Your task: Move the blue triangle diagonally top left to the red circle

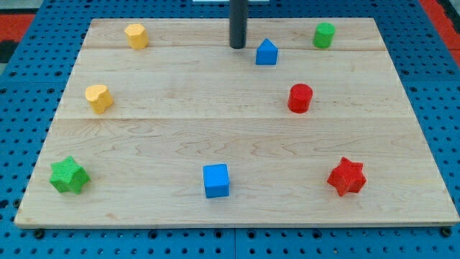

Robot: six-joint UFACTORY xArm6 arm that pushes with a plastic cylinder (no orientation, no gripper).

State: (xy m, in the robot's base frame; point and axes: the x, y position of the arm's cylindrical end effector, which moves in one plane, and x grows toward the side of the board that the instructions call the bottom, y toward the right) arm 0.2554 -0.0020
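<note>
The blue triangle sits near the board's top, right of centre. The red circle stands below and to the right of it, a short gap apart. My tip rests on the board just left of the blue triangle and slightly above it, close to it; contact cannot be told. The rod rises straight out of the view's top.
A green cylinder is at top right. Two yellow blocks are on the left. A green star is at bottom left, a blue cube at bottom centre, a red star at bottom right.
</note>
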